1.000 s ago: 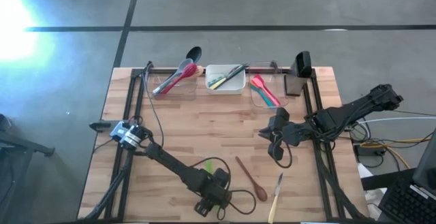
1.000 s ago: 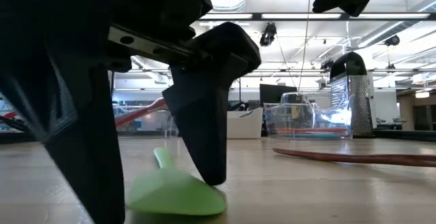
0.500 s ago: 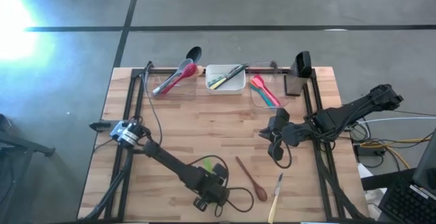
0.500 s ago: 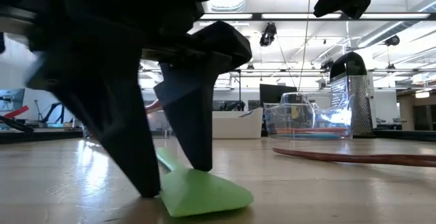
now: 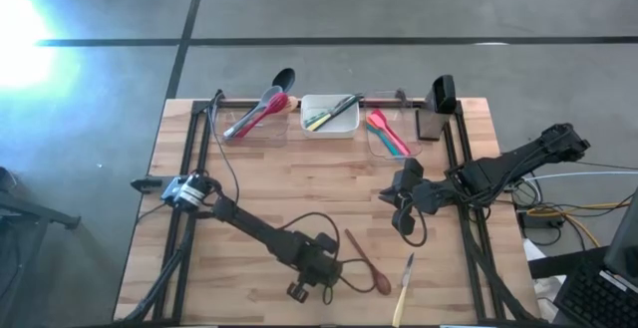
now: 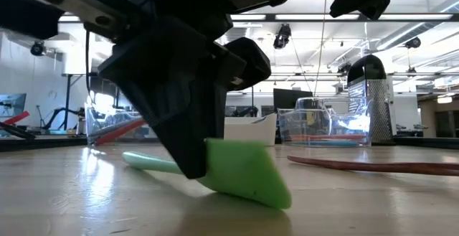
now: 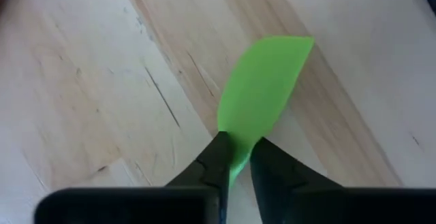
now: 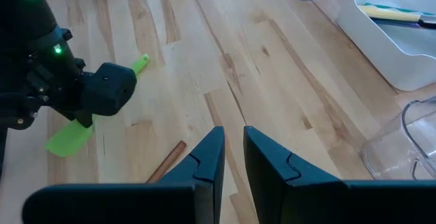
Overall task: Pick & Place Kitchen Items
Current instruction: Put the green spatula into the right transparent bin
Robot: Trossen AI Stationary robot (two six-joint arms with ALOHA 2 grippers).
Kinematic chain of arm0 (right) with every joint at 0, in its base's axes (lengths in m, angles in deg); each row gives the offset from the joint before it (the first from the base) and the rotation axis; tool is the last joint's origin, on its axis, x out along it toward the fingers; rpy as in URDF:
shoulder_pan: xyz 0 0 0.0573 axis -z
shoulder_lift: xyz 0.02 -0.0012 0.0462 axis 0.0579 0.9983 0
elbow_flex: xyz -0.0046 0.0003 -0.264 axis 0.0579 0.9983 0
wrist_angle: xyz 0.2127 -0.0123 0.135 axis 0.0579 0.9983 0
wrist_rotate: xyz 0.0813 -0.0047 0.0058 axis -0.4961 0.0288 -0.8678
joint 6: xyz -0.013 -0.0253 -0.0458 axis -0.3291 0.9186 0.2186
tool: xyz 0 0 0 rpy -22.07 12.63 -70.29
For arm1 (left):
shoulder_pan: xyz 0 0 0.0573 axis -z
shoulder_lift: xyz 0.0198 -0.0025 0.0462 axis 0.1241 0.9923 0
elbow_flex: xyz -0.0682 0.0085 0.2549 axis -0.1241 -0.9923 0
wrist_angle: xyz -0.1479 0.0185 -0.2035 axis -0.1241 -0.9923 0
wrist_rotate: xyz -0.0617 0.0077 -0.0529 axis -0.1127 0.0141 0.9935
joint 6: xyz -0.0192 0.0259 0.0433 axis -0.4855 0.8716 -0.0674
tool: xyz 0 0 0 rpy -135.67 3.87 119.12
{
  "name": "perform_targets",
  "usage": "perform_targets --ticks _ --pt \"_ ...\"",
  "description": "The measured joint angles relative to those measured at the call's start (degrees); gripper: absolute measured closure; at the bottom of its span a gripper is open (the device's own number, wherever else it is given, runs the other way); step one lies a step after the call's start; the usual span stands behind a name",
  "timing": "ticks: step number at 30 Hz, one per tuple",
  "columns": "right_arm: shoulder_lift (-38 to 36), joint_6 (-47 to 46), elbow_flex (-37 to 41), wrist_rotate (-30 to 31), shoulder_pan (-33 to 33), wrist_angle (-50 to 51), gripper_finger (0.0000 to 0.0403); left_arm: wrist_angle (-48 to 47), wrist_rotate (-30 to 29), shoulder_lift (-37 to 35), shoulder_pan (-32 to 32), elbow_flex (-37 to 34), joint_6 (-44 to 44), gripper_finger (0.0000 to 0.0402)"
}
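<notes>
A green spatula (image 7: 262,91) lies near the table's front middle. My left gripper (image 7: 238,164) comes down on it from above and is shut on it. The low view shows the blade (image 6: 247,171) to the right of the dark fingers and the handle (image 6: 147,163) to their left. In the high view the gripper (image 5: 317,266) hides the spatula. In the right wrist view the handle end (image 8: 141,63) and the blade (image 8: 68,142) stick out on either side of it. My right gripper (image 5: 404,223) hangs shut and empty over the table's right middle. My left gripper pinches the spatula between its two fingers (image 7: 216,157) at the narrow neck (image 7: 238,149) where the blade meets the handle. The fingers point steeply down and lie across it. The blade is tipped on edge, low over the wood; whether it is clear of the table I cannot tell.
A wooden spoon (image 5: 367,261) and a cream-handled knife (image 5: 404,288) lie just right of the left gripper. Along the far edge stand a clear tub (image 5: 257,121) with utensils, a white tub (image 5: 330,115), another clear tub (image 5: 389,134) and a grater (image 5: 429,124).
My left gripper has sunk a little, shifted slightly toward the table's far edge and shut on the green spatula. The blade, which lay flat on the wood, has swung round and now stands tipped on edge to the right of the fingers in the low view.
</notes>
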Motion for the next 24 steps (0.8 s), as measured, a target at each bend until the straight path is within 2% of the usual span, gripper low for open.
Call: perform_targets --ticks 5,24 --pt "0.0 0.0 0.0 0.0 0.0 0.0 0.0355 0.1 1.3 0.0 -1.1 0.0 -0.2 0.0385" --pt "0.0 0.0 0.1 0.0 0.0 0.0 0.0355 0.2 2.6 -0.6 -4.0 0.0 -0.5 0.0385"
